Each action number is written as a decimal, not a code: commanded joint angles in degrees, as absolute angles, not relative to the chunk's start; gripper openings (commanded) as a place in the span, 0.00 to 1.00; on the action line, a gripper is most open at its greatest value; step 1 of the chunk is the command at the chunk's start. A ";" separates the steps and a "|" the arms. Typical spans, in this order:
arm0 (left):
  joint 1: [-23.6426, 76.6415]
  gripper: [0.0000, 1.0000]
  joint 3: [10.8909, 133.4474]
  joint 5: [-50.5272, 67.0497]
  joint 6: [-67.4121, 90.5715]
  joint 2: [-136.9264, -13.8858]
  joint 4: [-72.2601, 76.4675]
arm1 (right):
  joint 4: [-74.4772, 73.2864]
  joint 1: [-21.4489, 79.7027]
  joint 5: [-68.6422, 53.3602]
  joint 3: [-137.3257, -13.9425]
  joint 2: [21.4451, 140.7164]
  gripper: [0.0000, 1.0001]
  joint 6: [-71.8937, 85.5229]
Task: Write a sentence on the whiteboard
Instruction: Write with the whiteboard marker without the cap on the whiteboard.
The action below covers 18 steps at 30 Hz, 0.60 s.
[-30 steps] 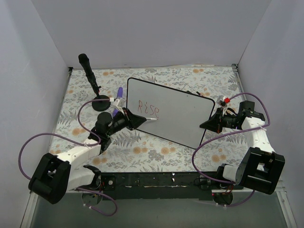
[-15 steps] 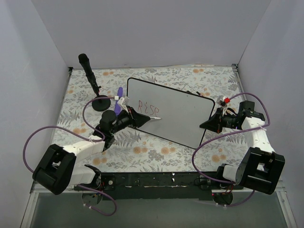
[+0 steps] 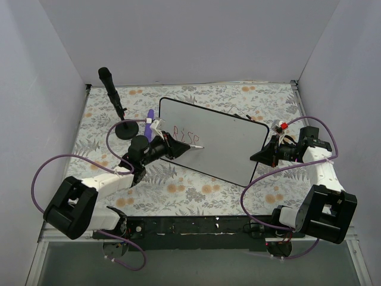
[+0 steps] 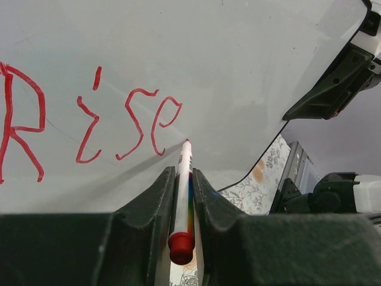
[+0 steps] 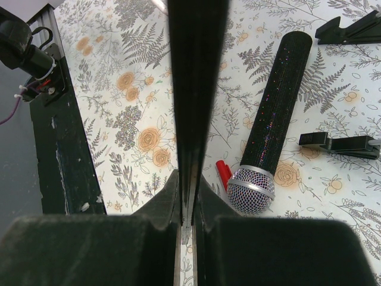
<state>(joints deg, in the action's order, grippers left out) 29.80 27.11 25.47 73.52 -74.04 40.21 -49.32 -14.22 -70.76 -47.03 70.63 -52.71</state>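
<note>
Where the flower-print worktop [image 3: 196, 193] spreads under everything, the whiteboard [image 3: 229, 146] lies across its middle at a slant, w/ black rim and rounded corners. The right jaws are shut on the board's right edge nr the corner; in the right wrist view the rim shows as a dark strip pinched btwn them. A glittery black microphone [image 5: 277, 113] lies on the cloth to one side of that strip. The left jaws are clamped on a marker [image 4: 183, 190], white barrel w/ red end, its tip at the board just right of the "e". The sentence [image 4: 89, 122] reads "Rise" in thin red letters, on the board's left part.
</note>
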 commanded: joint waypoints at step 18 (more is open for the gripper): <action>29.97 0.00 30.94 27.07 69.87 -65.05 31.65 | -48.43 -13.62 -68.91 -48.25 70.22 0.01 -54.67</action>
<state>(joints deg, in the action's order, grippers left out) 30.11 28.25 25.58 70.70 -70.13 32.40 -49.23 -14.22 -70.70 -47.03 70.65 -52.71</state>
